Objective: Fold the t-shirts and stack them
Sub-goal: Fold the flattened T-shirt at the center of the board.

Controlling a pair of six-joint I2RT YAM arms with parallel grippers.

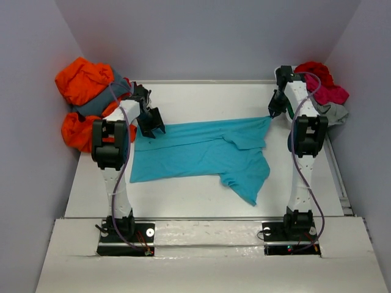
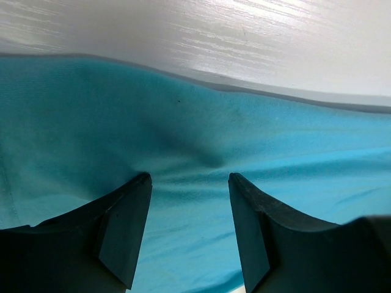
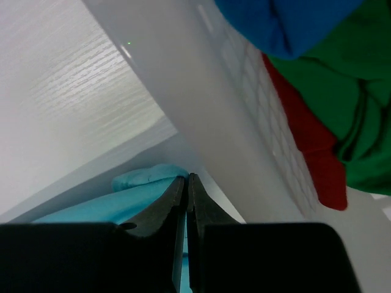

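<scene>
Turquoise t-shirt (image 1: 201, 152) beneath left tool (image 1: 151, 129), maybe touching

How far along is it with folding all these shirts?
Early. No folded stack shows yet. In hand: the turquoise t-shirt lies spread out, right gripper shut on its far corner, left gripper open over its other end. Left: the orange heap and the red heap, both crumpled.

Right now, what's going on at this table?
A turquoise t-shirt lies spread on the table. The right end effector is shut on its far right corner, beside the white basket. The left end effector hangs open over the shirt's far left edge, gripping nothing. An orange heap and a red heap sit in the far corners.
</scene>
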